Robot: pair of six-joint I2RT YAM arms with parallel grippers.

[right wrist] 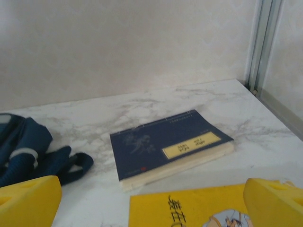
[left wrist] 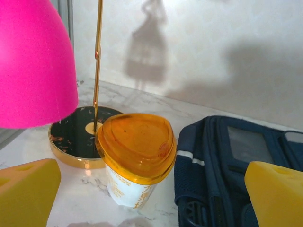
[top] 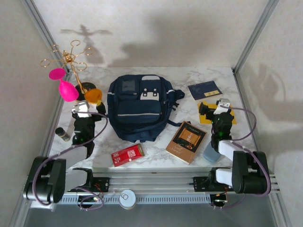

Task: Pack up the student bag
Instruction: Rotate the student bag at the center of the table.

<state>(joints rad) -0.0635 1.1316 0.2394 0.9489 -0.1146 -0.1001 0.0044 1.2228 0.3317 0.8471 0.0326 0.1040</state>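
Note:
The student bag [top: 137, 106], navy blue with pale stripes and grey-white patches, lies flat in the middle of the marble table. Its side [left wrist: 227, 175] is at the right of the left wrist view. A dark strap of it [right wrist: 28, 151] shows at the left of the right wrist view. My left gripper [top: 87, 105] [left wrist: 151, 208] hangs open just left of the bag, its yellow fingers either side of an orange-lidded white cup [top: 93, 96] [left wrist: 135, 156]. My right gripper [top: 215, 109] [right wrist: 151, 208] stands open over a yellow booklet [right wrist: 189, 208], nothing between its fingers.
A navy book [top: 204, 90] [right wrist: 170, 146] lies at the back right. A brown book [top: 186, 142], a red box [top: 128, 154] and a grey-blue cylinder [top: 211, 152] sit near the front edge. A gold stand [top: 68, 59] [left wrist: 75, 137] with pink pieces [left wrist: 33, 61] and a small dark bottle [top: 61, 134] occupy the left.

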